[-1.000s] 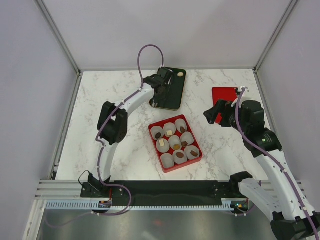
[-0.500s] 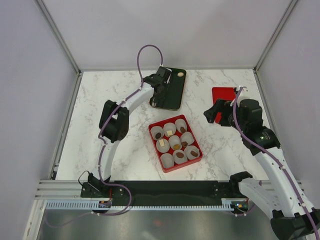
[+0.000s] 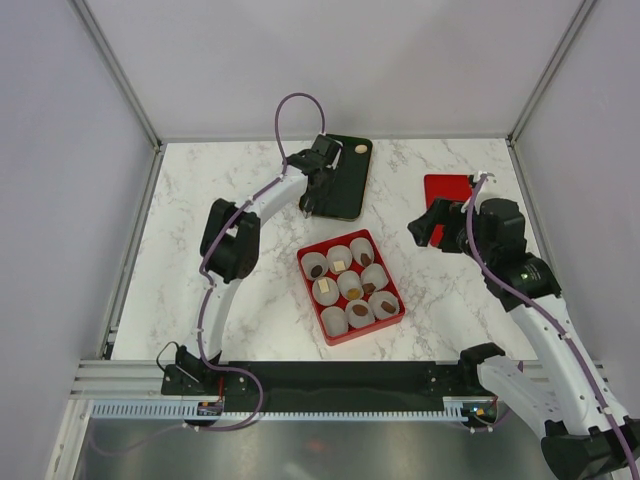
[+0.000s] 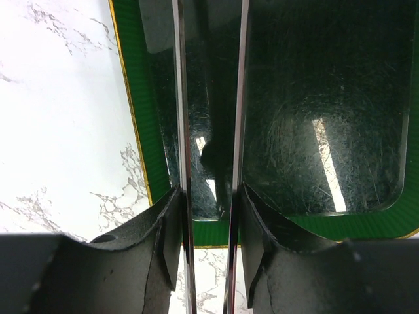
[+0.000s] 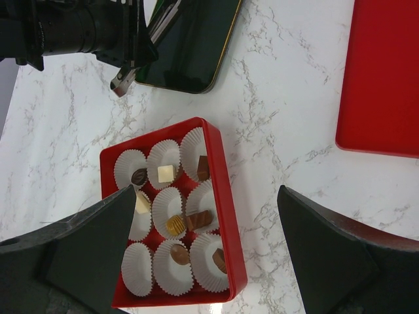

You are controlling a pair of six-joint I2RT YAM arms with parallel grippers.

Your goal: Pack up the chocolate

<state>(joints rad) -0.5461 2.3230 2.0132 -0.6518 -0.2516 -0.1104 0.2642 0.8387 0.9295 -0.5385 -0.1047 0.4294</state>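
Note:
The chocolate lies in white paper cups inside a red box (image 3: 337, 339), which also shows in the right wrist view (image 5: 222, 190). There I see a dark brown piece (image 5: 139, 176), a white cube (image 5: 166, 173) and a tan round piece (image 5: 174, 226) among several. One tan chocolate (image 3: 359, 148) sits alone at the far end of the dark tray (image 3: 345, 190). My left gripper (image 3: 318, 185) hovers over the tray's near-left part (image 4: 314, 98). Its thin metal blades (image 4: 178, 98) stand a little apart with nothing between them. My right gripper (image 3: 430, 226) is wide open and empty, right of the box.
A flat red lid (image 3: 447, 188) lies at the right, behind my right gripper, and shows in the right wrist view (image 5: 383, 78). One paper cup (image 5: 136, 278) in the box holds nothing. White walls and metal posts ring the marble table (image 3: 220, 200).
My left arm has shifted slightly, its gripper edging along the tray's left side. The right arm, the box and the chocolates have not moved.

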